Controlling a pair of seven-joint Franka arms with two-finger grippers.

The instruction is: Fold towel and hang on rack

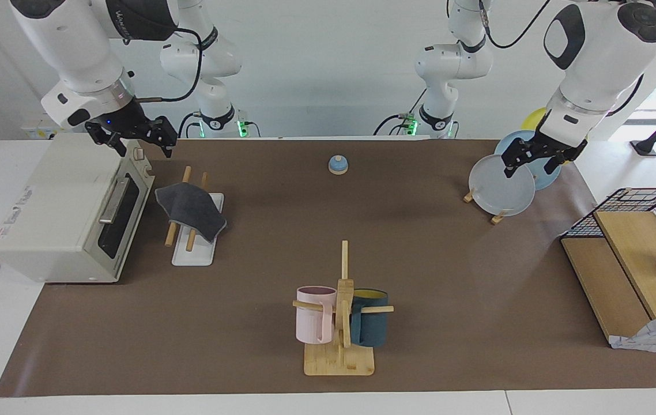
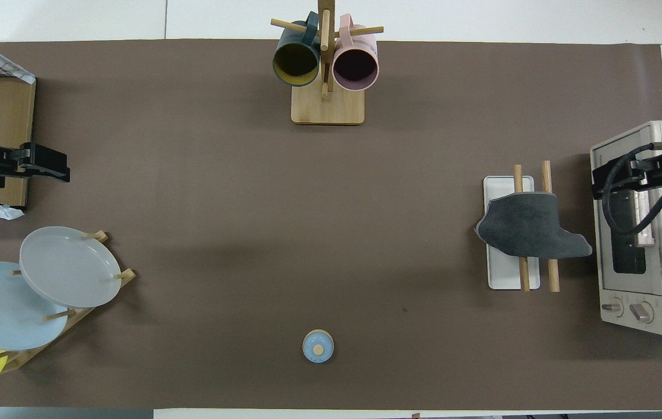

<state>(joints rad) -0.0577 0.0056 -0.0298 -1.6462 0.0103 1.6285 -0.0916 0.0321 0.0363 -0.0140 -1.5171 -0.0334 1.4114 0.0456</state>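
Nearest the robots, a blue bell (image 1: 338,165) sits mid-table. At the left arm's end, plates (image 1: 501,188) stand in a wooden stand; the left gripper (image 1: 532,163) hangs over them, fingers spread wide, holding nothing. At the right arm's end, the right gripper (image 1: 136,140) hangs over the oven (image 1: 57,213), at its door side; fingers spread wide, holding nothing. Beside the oven door stands the rack (image 1: 192,252). The towel (image 1: 191,209), grey face out, is draped across both rods, one corner trailing toward the oven in the overhead view. Farthest out, mid-table, a mug tree (image 1: 342,337) carries a pink mug (image 1: 313,314) and a dark blue mug (image 1: 370,325).
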